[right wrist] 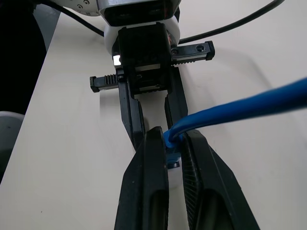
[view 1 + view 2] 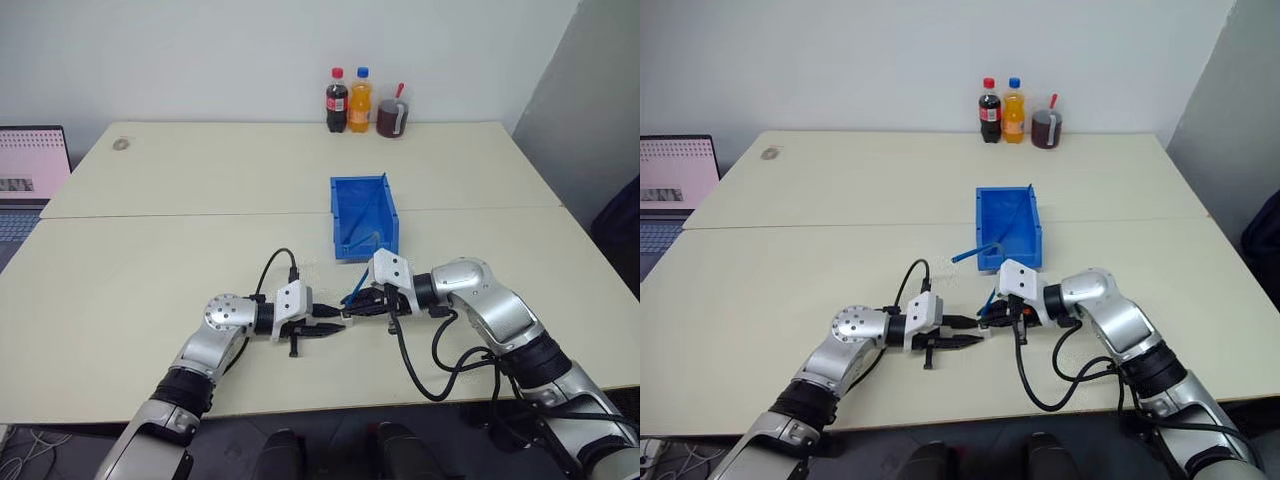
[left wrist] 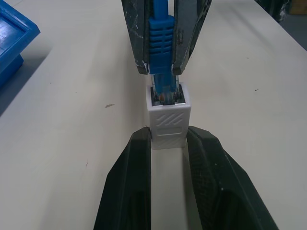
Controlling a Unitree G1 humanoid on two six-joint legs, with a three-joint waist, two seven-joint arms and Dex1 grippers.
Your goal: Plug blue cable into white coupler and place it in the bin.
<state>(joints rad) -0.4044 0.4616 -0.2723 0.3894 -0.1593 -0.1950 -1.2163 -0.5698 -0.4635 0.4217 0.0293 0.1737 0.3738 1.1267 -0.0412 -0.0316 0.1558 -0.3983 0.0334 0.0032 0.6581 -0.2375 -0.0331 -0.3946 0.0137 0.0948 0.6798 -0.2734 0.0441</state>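
The two grippers meet tip to tip above the cream table (image 2: 150,290), in front of the bin (image 2: 363,215). The left gripper (image 3: 168,143) pinches the white coupler (image 3: 169,117) between its two black fingers (image 3: 129,191), with the coupler's open end facing the other arm. The right gripper (image 3: 159,69) is clamped on the ribbed boot of the blue cable (image 3: 159,38); the clear plug end sits in the mouth of the coupler. From the right wrist, the cable (image 1: 249,105) bends out between that gripper's fingers (image 1: 148,182) and runs away to one side. In the head views the cable trails from the grippers toward the bin, where a further length lies inside. Two drink bottles (image 2: 362,102) and a cup of dark drink stand at the table's far edge, and a laptop (image 2: 30,165) is at the left.
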